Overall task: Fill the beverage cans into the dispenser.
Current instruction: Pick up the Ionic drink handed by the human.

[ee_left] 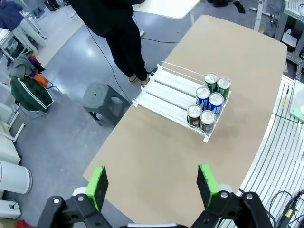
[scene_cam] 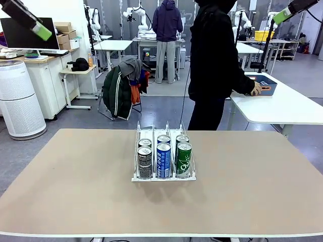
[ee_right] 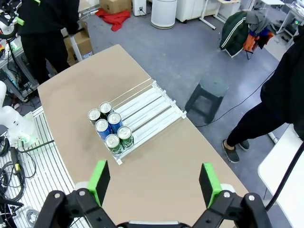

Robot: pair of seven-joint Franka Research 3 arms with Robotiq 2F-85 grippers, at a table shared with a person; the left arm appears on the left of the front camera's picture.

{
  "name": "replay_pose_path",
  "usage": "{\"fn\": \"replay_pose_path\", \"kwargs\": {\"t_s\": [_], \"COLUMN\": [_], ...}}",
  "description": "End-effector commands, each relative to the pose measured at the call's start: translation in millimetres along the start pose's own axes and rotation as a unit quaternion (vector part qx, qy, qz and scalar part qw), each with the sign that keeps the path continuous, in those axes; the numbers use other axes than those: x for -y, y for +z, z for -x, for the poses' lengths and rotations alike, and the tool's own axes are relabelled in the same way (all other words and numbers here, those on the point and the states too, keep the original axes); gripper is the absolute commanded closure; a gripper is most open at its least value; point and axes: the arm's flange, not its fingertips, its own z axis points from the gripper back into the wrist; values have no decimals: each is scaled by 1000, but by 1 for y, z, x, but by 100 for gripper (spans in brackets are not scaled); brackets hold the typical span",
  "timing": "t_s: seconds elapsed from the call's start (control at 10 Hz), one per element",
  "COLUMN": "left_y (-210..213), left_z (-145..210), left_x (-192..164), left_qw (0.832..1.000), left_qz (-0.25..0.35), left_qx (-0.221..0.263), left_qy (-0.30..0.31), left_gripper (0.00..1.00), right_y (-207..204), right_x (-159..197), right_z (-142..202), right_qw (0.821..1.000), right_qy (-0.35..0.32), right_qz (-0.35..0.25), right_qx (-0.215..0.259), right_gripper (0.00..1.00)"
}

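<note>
The dispenser [scene_cam: 164, 177] sits in the middle of the table [scene_cam: 70, 181], with its three lanes running from 12 to 6 o'clock in my front camera. Six cans [scene_cam: 163, 160] stand upright in it, two per lane. All of them are crowded at the 6 o'clock end, the end nearest my side. There is a dark pair [scene_cam: 145, 162] in the 9 o'clock lane, a blue pair in the middle, and a green pair [scene_cam: 183, 159] in the 3 o'clock lane. Toward 12 o'clock each lane shows its white floor.

Both my arms are raised high above the table and well apart from the dispenser. The left gripper [ee_left: 152, 185] looks down with its jaws spread wide and nothing between them. From it, the dispenser [ee_left: 166, 92] lies at about 1 o'clock. In the front camera, one of its green pads [scene_cam: 43, 31] shows up at 10 o'clock.

The right gripper [ee_right: 153, 181] is likewise released and empty, with the dispenser [ee_right: 147, 109] at roughly 11 o'clock from it. Its pad [scene_cam: 281, 14] shows at 2 o'clock in the front camera.

Past the table's far edge, at about 1 o'clock, a person in dark clothes stands turned aside. One hand [scene_cam: 256, 89] rests at a blue bin [scene_cam: 266, 85] on a neighbouring white table. A grey stool [ee_left: 102, 102] stands on the floor near the far end of the dispenser.
</note>
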Motion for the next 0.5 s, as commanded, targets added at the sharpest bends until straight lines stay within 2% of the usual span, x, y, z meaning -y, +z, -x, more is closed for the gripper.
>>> {"fn": "replay_pose_path", "kwargs": {"t_s": [0.0, 0.4], "left_y": [-3, -3], "left_z": [9, 9], "left_x": [2, 2], "left_qw": [1000, 1000], "left_qz": [8, 8], "left_qx": [-2, -2], "left_qy": [-2, -2], "left_gripper": [0, 0], "right_y": [1, 1], "right_x": [-2, -2], "right_z": [3, 3], "right_qw": [1000, 1000], "right_qy": [-2, -2], "right_qz": [-12, -12], "right_qx": [3, 3], "right_gripper": [0, 0]}}
